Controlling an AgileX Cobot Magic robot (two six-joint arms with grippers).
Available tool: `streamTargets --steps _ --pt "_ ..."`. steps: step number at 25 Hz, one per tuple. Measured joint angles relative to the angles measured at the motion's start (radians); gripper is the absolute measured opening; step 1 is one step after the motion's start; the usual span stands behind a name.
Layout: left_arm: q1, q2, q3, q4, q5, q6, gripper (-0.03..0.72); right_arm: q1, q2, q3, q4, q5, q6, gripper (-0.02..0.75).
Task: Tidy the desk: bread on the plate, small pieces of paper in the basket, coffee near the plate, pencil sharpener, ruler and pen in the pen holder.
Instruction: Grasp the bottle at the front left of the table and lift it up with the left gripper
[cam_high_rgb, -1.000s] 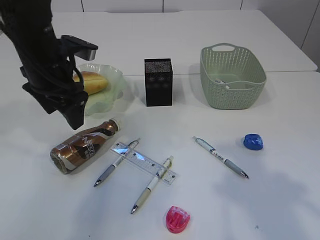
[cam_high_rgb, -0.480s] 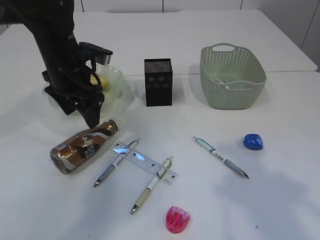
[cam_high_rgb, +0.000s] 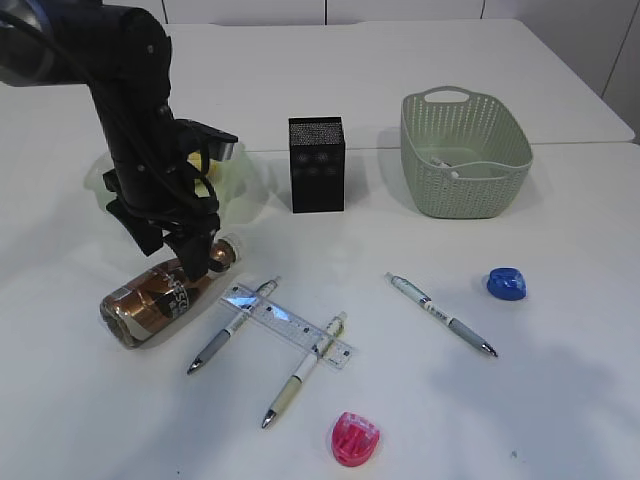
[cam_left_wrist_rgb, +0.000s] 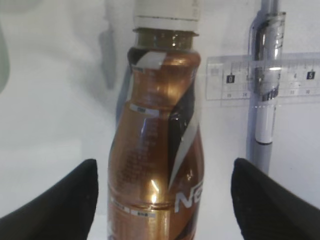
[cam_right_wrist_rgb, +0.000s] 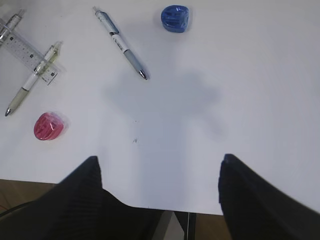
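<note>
Pincer (cam_left_wrist_rgb: 162, 192) tips straddle coffee bottle (cam_left_wrist_rgb: 157, 145), clear either side.

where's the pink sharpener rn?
Exterior view: pink sharpener sits at the table's front edge, centre, just right of the nearest pen's tip and below the ruler. Untouched.

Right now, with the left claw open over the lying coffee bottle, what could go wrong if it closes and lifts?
1. The coffee bottle lies on its side and is round and glossy; it may roll or slip as the open left claw closes.
2. The clear ruler and a pen lie just beside the bottle's cap, so a shifting bottle could knock them.
3. The green plate sits close behind the arm and might get bumped.
</note>
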Motion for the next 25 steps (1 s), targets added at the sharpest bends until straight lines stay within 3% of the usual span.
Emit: streamTargets --steps 25 --pt "0.000 0.099 -0.040 0.000 -0.057 0.016 0.585 0.000 0.000 0.000 -0.002 0.000 -0.031 0.564"
